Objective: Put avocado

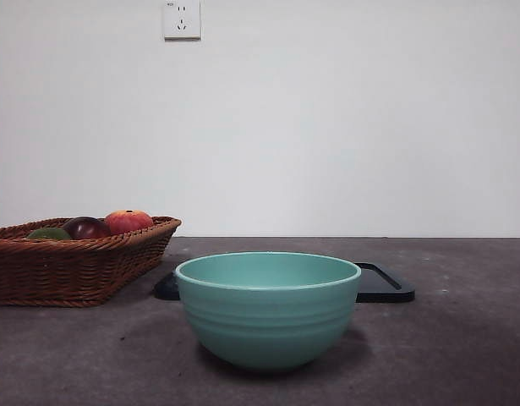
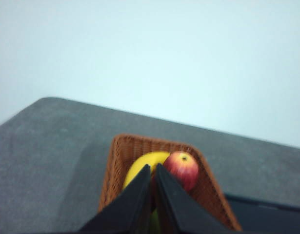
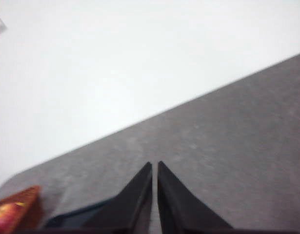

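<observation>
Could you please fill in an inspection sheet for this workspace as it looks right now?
Surface: dark grey table.
Job's things: avocado in the wicker basket, beside a maroon fruit and a red-orange fruit; a yellow fruit shows from the left wrist.
Clutter: teal bowl in front of a black tray.
Grippers: left gripper short of the basket, jaws shut; right gripper over bare table, jaws shut.
Cables: nothing seen.
Surroundings: white wall, socket.

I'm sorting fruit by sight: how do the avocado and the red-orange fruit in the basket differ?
The avocado is dull dark green; the red-orange fruit is bright. The avocado sits low, barely above the wicker basket rim; the red-orange fruit rises higher. Both are small, rounded, and inside the basket.
</observation>
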Robot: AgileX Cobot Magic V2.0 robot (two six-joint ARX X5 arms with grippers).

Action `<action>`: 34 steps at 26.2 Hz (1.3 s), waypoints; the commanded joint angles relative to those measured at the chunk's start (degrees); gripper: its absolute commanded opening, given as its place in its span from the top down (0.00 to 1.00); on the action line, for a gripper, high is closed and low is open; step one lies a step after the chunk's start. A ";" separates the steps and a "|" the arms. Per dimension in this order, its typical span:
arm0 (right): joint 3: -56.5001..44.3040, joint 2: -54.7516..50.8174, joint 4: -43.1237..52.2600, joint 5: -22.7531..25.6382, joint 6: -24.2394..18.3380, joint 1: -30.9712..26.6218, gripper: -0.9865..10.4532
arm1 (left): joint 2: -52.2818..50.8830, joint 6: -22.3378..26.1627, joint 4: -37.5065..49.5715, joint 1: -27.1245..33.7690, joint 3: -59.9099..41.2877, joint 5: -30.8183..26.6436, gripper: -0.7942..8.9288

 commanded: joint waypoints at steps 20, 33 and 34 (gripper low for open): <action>32.68 24.68 -15.91 -19.10 -10.32 0.09 0.90 | 24.70 -0.72 -21.16 -0.07 38.16 10.25 0.90; 41.38 27.06 -27.69 -28.15 -23.61 2.67 0.90 | 29.44 5.68 -24.02 -2.36 45.03 27.41 0.90; 41.38 27.06 -28.26 -29.18 -23.74 2.67 0.90 | 29.42 6.71 -24.57 -2.43 45.03 28.09 0.90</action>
